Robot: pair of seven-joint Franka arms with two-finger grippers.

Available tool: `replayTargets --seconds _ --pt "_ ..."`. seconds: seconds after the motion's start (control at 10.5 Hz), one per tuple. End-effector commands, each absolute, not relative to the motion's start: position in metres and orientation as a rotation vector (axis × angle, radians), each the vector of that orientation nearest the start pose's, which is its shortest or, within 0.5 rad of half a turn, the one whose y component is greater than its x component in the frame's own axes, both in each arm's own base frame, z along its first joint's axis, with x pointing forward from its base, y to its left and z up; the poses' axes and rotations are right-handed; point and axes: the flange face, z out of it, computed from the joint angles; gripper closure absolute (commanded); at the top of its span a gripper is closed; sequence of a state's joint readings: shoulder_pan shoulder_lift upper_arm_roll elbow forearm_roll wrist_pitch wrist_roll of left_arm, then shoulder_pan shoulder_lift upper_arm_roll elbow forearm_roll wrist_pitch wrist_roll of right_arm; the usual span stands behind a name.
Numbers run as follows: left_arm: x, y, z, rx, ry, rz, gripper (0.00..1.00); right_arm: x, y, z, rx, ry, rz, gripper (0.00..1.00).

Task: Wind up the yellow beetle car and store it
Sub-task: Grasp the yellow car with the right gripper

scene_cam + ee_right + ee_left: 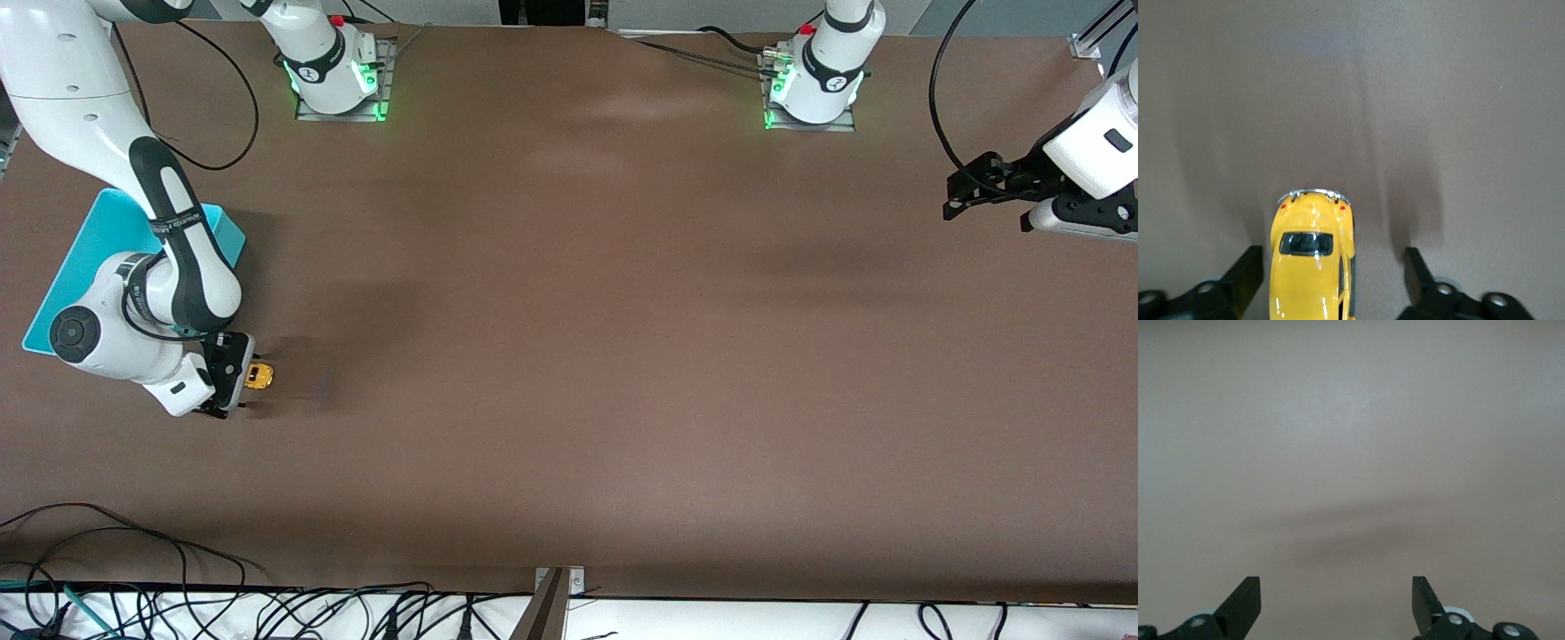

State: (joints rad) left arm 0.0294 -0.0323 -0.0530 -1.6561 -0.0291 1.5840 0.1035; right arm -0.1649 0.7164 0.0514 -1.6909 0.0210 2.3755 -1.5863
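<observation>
Lying on the matte brown tabletop [569, 356], at the right arm's end, a teal box [62, 276] with straight edges is seen, partly covered by the glossy white and black right arm. Nearer to the front camera than the box, the right hand [233, 391] is lowered to the tabletop around the yellow beetle car [260, 376]. The car's body is smooth, shiny and rounded, with a dark window and a thin chrome bumper visible in the right wrist view [1313, 267]. Its long axis is laid along the table's length, and the bumper end visible from the wrist is pointed away from the hand, toward the left arm's end; whether that end is front or rear cannot be told. The black fingers [1245, 273] are spread on either side of the car, one just beside its flank, the other apart from it; no grip is shown. Toward the left arm's end, the left hand [956, 194] is held waiting over bare tabletop, its wedge-shaped fingers [1245, 600] wide apart and empty. No readable writing is made out.
</observation>
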Motion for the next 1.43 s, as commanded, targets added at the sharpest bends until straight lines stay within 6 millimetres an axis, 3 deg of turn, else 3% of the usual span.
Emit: replayTargets --seconds 0.0,0.19,0.29,0.38,0.48,1.14,1.33 --pt "0.54 -0.013 0.605 -3.189 0.184 0.07 0.0 0.668 -0.084 0.18 -2.292 -2.046 -0.059 0.34" --pt "0.54 -0.013 0.605 -3.189 0.184 0.07 0.0 0.667 -0.077 0.198 -2.277 -2.001 -0.054 0.62" --pt "0.54 -0.013 0.605 -3.189 0.184 0.07 0.0 0.667 -0.077 0.207 -2.273 -1.994 -0.049 0.82" --pt "0.54 -0.013 0.605 -3.189 0.184 0.07 0.0 0.667 -0.077 0.212 -2.27 -1.994 -0.046 0.94" --pt "0.54 -0.013 0.605 -3.189 0.184 0.07 0.0 0.667 -0.076 0.22 -2.27 -1.995 -0.048 1.0" --pt "0.54 -0.013 0.605 -3.189 0.184 0.07 0.0 0.652 -0.071 0.319 -2.234 -2.034 0.035 1.0" --pt "0.54 -0.013 0.605 -3.189 0.184 0.07 0.0 0.641 -0.078 0.352 -2.23 -2.058 0.1 1.0"
